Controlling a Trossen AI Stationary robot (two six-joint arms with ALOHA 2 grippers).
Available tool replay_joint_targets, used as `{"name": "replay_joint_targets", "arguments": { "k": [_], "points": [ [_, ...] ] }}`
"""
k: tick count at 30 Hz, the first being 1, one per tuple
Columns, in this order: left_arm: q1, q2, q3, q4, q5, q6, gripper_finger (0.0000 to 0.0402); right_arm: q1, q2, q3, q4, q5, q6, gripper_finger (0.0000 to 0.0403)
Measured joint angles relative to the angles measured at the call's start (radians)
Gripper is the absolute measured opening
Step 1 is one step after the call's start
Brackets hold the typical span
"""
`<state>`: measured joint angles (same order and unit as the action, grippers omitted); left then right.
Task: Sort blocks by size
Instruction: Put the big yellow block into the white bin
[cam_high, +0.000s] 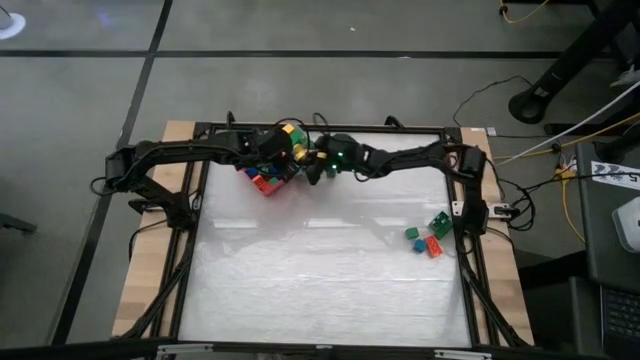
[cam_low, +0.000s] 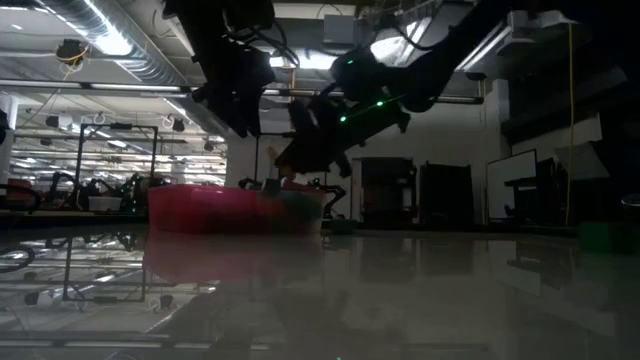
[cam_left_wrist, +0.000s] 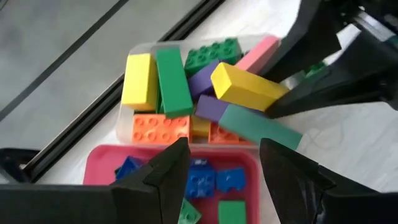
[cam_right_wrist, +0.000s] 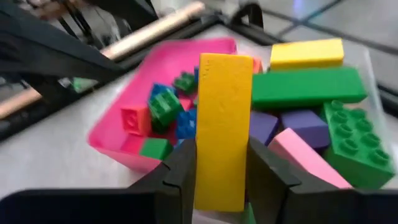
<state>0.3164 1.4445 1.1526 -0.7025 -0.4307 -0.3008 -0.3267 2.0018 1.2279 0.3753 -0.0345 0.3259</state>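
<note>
Over the pink tray (cam_left_wrist: 99, 163), the left gripper (cam_left_wrist: 221, 163) hangs with its fingers spread and nothing between them, just above the small blue blocks (cam_left_wrist: 205, 177) and the little green one (cam_left_wrist: 231, 211) lying in that tray. From overhead, this left gripper (cam_high: 268, 146) sits at the table's far edge, right on top of the pink tray (cam_high: 262, 181).

Touching the pink tray on its far side is the clear tray (cam_left_wrist: 127, 121), piled with long bars: a yellow bar (cam_left_wrist: 138, 81), a green bar (cam_left_wrist: 173, 81), an orange brick (cam_left_wrist: 161, 129), purple pieces and a studded green brick (cam_left_wrist: 212, 54).

Moving right of the pink tray, the right gripper (cam_right_wrist: 222, 174) has its fingers pinching a long yellow block (cam_right_wrist: 222, 130), held sideways above the clear tray's pile. Overhead, the right gripper (cam_high: 312, 165) is just beside the left one.

Well to the right of the pink tray, near the table's right edge, a few loose blocks (cam_high: 428, 236) lie on the white table (cam_high: 320, 270): green, blue and red.
</note>
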Motion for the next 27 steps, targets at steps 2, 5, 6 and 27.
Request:
{"name": "replay_joint_targets", "arguments": {
  "k": [2,5,6,27],
  "points": [
    [0.000,0.000,0.000,-0.020,0.000,0.000,0.0184,0.000,0.024,0.039,-0.058,0.018,-0.012,0.0109],
    [0.000,0.000,0.000,-0.048,0.000,0.001,0.0184,0.000,0.035,0.064,-0.119,0.072,-0.016,0.0109],
    [0.000,0.000,0.000,-0.054,0.000,0.001,0.0184,0.000,0.036,0.065,-0.119,0.084,-0.016,0.0110],
    [-0.091,0.000,0.000,-0.049,0.000,-0.085,0.0184,-0.003,0.043,0.065,-0.097,0.087,-0.028,0.0178]
  ]
}}
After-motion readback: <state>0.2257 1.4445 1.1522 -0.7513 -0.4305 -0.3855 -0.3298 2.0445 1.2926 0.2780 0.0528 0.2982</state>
